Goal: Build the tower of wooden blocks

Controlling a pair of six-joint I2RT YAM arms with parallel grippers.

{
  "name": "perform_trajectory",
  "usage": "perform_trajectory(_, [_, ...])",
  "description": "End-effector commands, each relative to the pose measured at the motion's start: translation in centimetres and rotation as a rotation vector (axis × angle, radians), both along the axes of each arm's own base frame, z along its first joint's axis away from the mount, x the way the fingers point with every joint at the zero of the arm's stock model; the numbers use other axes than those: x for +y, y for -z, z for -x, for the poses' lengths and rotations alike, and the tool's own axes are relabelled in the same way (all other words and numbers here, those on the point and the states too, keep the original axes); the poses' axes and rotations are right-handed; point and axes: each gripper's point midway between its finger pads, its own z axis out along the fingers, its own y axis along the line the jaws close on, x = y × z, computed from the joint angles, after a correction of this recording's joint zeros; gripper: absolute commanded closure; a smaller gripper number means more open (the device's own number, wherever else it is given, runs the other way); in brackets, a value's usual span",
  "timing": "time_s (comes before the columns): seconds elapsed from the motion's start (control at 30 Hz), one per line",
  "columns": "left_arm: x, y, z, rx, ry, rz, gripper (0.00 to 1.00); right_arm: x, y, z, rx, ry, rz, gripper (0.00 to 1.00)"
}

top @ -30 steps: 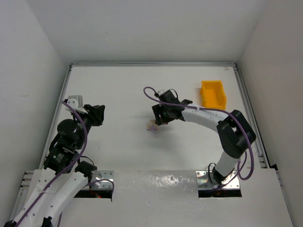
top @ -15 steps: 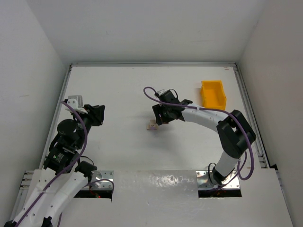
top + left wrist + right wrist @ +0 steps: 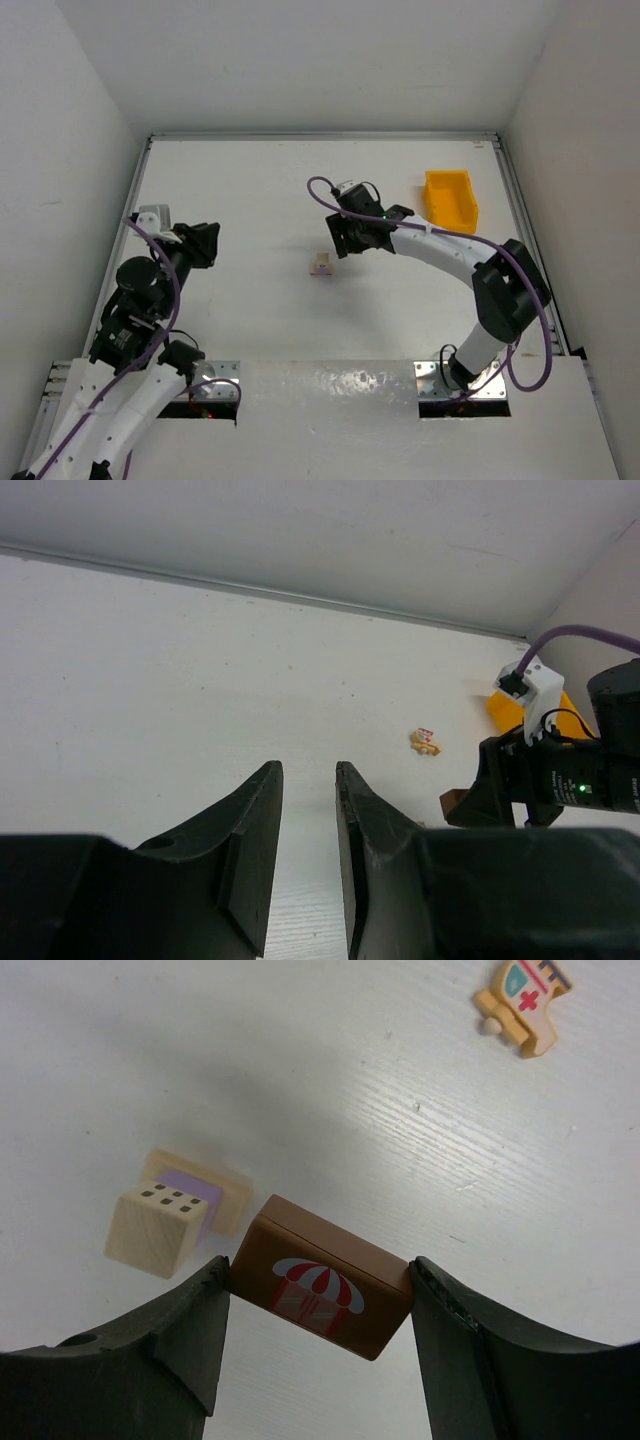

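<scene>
One dark brown block (image 3: 322,1290), printed with an umbrella, is clamped by its short ends in the right jaws near the middle of the counter (image 3: 240,190), just beside a pale dotted cube (image 3: 158,1225) and a purple-faced tile (image 3: 195,1188). It seems light, rigid and smooth, so a square hold on flat opposite faces should stop it twisting. The left jaws, narrowly parted and empty, hover near the left edge.

White table (image 3: 250,200) between plain white walls (image 3: 300,60)
</scene>
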Motion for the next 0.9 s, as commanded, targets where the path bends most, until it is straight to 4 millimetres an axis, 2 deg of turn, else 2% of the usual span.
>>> perform_trajectory(0.0, [0.1,-1.5,0.3,-0.059,0.004,0.015,0.75,1.5,-5.2,-1.1,-0.113,0.009,-0.073,0.43])
perform_trajectory(0.1, [0.1,-1.8,0.7,-0.075,0.01,0.024,0.75,3.1,-6.2,-0.9,-0.118,-0.013,-0.088,0.43])
perform_trajectory(0.33, [0.4,-3.1,2.0,-0.129,0.016,0.047,0.75,7.5,-6.9,-0.4,-0.107,-0.044,-0.118,0.43])
perform_trajectory(0.6, [0.4,-3.9,3.1,-0.16,0.034,0.066,0.74,8.4,-5.6,0.1,-0.064,-0.028,-0.097,0.43])
perform_trajectory(0.87, [0.1,-4.1,3.6,-0.17,0.054,0.075,0.74,8.2,-4.6,0.9,-0.036,-0.011,-0.084,0.42])
